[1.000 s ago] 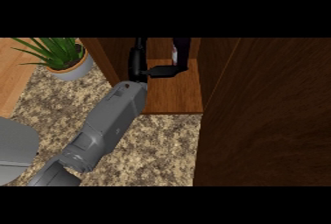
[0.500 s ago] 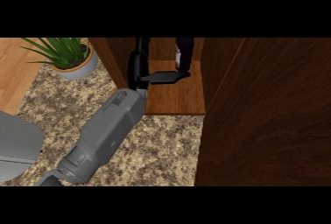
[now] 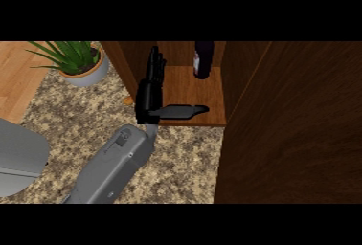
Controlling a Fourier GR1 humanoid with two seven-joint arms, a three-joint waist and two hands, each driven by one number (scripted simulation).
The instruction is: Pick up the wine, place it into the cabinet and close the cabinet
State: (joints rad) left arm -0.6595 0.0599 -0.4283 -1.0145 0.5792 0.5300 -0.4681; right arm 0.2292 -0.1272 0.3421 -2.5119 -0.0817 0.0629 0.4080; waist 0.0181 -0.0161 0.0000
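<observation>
The dark wine bottle [image 3: 203, 60] stands upright on the wooden shelf [image 3: 185, 95] inside the open cabinet, toward its back. My left hand [image 3: 150, 98] is at the shelf's left side, against the cabinet's left wall. It is open: the fingers [image 3: 154, 62] point straight into the cabinet and the thumb [image 3: 180, 111] sticks out to the right over the shelf's front. A clear gap separates the hand from the bottle. The grey forearm [image 3: 113, 165] runs down to the lower left. My right hand shows nowhere.
The cabinet's dark wooden door [image 3: 290, 129] stands open and fills the right side. A potted green plant [image 3: 78, 62] sits on the speckled rug [image 3: 63, 110] at the upper left. A grey rounded shape [image 3: 17, 160] lies at the left edge.
The left hand has let go of the wine bottle and drawn back toward the shelf's front. The bottle now stands alone at the back of the shelf.
</observation>
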